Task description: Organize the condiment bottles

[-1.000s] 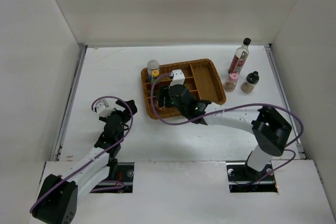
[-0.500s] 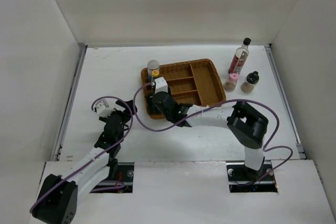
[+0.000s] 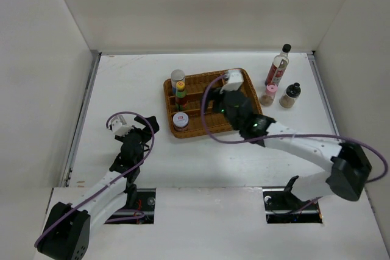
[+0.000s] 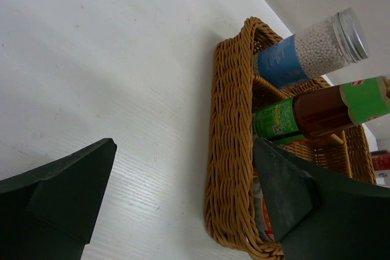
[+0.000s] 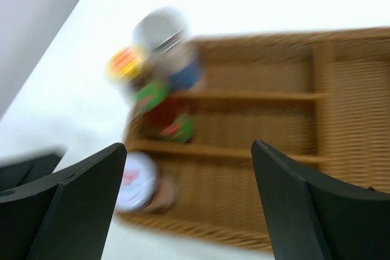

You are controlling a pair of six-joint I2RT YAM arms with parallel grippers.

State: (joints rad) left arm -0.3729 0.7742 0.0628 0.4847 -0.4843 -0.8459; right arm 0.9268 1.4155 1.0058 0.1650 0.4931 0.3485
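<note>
Three condiment bottles stand outside the wicker tray (image 3: 248,105), at the upper right of the top view. They are the tall clear bottle (image 3: 279,66), the pink-lidded shaker (image 3: 267,95) just below it, and the black-capped shaker (image 3: 290,95) beside that. Three more stand in the tray's left compartments: the blue-labelled jar (image 3: 177,78), the yellow-capped red bottle (image 3: 180,95) and the red-labelled shaker (image 3: 179,120).

The right arm (image 3: 292,141) reaches over the middle of the tray. Its jaws are spread with nothing between them. The left arm (image 3: 116,172) sits at the lower left of the counter (image 3: 122,83), near the tray's left wall. Its jaws are likewise spread and empty.

Handling, as judged:
- All six bottles are small, rigid and probably light.
- Smooth walls and glossy labels may slip under a weak pinch.
- The tall clear bottle is narrow and likely to topple. Take it across the body at mid-height, below the cap.
- Take each shaker across the body beneath the lid, not on the lid.

The right wrist view is blurred, so fine detail there cannot be confirmed.
</note>
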